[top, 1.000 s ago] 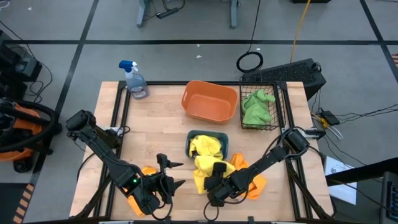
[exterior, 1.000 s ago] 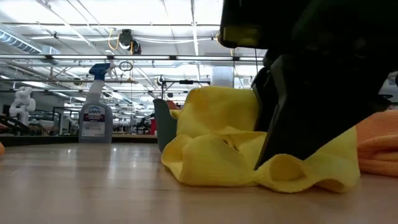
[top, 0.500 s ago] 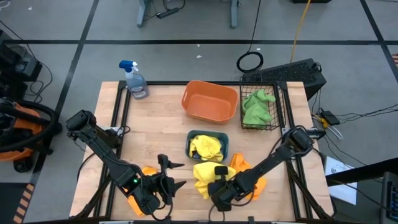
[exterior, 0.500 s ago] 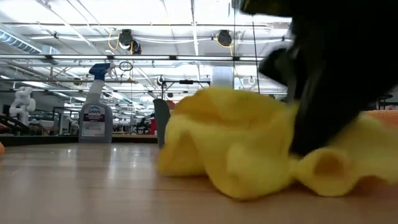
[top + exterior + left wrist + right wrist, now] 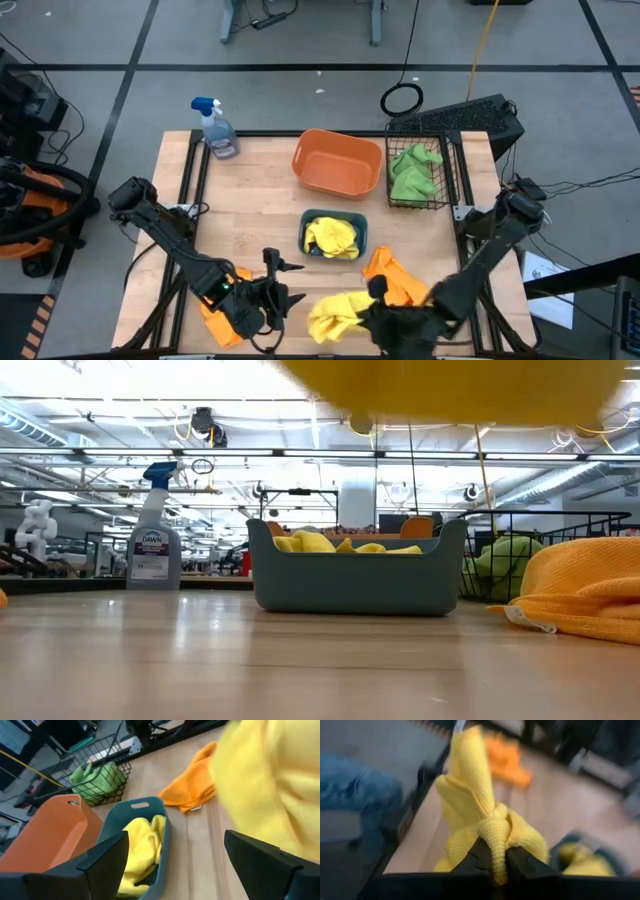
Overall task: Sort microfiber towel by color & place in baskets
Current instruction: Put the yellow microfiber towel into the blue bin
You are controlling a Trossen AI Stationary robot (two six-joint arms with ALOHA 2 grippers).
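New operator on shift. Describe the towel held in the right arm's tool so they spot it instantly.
Start at the teal rectangular plastic tray mid-table and move toward the front edge. There the right tool, shut, holds a crumpled yellow microfiber towel, lifted off the wood, unlike the orange towel lying flat nearby.

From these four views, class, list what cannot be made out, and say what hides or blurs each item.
- Right gripper, high view: lost in dark arm and yellow microfiber towel.
- Second orange towel, high view: mostly under the left arm.
- Held yellow towel, low view: cut off by the top edge.
- Green towel, low view: partly screened by black wire-mesh basket.
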